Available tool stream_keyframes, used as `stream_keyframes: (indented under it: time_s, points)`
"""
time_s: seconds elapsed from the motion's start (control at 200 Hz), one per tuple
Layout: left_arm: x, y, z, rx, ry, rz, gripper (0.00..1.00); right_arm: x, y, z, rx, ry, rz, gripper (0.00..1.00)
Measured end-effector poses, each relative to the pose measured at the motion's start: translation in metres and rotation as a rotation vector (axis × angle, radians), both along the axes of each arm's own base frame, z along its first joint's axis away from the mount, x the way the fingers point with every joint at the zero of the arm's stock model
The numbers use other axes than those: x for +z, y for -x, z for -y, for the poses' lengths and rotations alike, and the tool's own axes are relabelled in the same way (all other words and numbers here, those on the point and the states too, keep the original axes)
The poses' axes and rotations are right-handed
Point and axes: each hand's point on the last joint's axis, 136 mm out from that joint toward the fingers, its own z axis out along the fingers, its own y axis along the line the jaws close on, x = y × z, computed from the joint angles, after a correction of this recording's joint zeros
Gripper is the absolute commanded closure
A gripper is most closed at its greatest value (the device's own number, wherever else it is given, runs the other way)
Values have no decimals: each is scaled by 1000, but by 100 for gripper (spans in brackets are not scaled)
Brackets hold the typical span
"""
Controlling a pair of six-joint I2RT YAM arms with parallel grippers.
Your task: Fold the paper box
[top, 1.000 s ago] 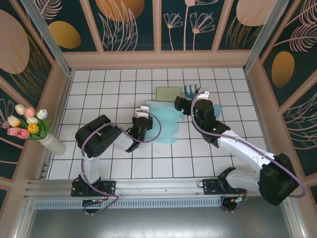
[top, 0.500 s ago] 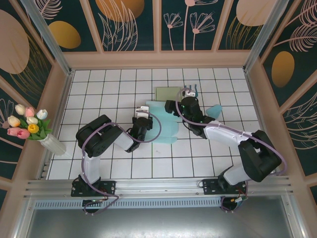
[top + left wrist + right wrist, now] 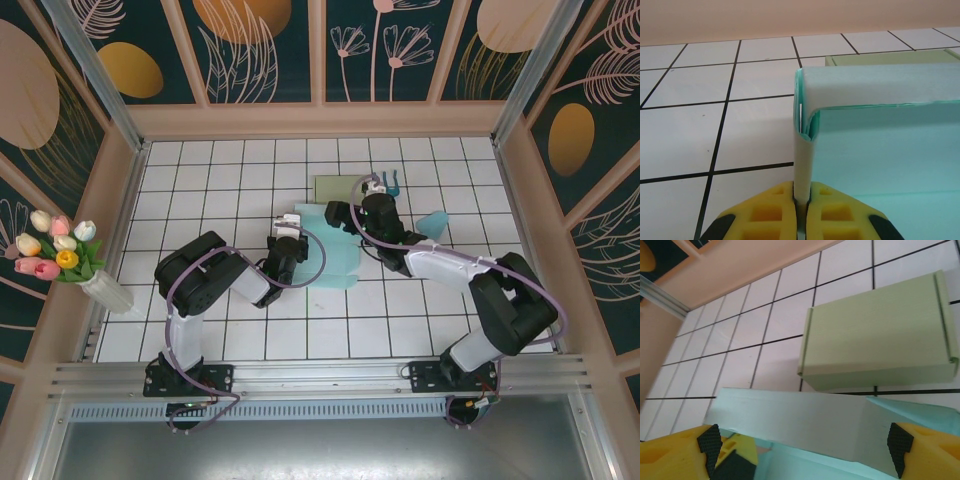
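The teal paper box (image 3: 335,255) lies partly folded on the white tiles mid-table. My left gripper (image 3: 289,236) is at its left end, and its yellow fingers (image 3: 770,217) are shut on an upright side flap (image 3: 803,165) that curls over at the top. My right gripper (image 3: 342,214) hovers at the box's back edge. It stands open, black-padded fingertips (image 3: 709,444) wide apart, with the box's raised back wall (image 3: 815,422) lying between them untouched.
A finished pale green box (image 3: 340,187) (image 3: 880,335) sits just behind the teal one. A loose teal piece (image 3: 433,221) and a small blue object (image 3: 388,180) lie at the back right. A vase of tulips (image 3: 62,256) stands at the left wall.
My right gripper has swung left from the back right to the teal box's back edge, uncovering the loose teal piece. The left gripper has kept its hold and not moved.
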Motion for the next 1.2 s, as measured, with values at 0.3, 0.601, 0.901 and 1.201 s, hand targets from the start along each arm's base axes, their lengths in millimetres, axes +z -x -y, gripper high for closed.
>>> stream_keyframes:
  time_s: [0.3, 0.601, 0.901, 1.201]
  points:
    - [0, 0, -2, 9, -3, 2, 92, 1, 3, -18, 13, -85, -17, 14]
    - [0, 0, -2, 12, -3, 2, 92, 31, 25, -15, -54, -39, 44, 14]
    - [0, 0, -3, 13, -3, 2, 92, 22, 23, -7, -103, 21, 47, 13]
    - [0, 0, -3, 13, -3, 3, 92, -13, 6, 8, -148, 80, -21, 13]
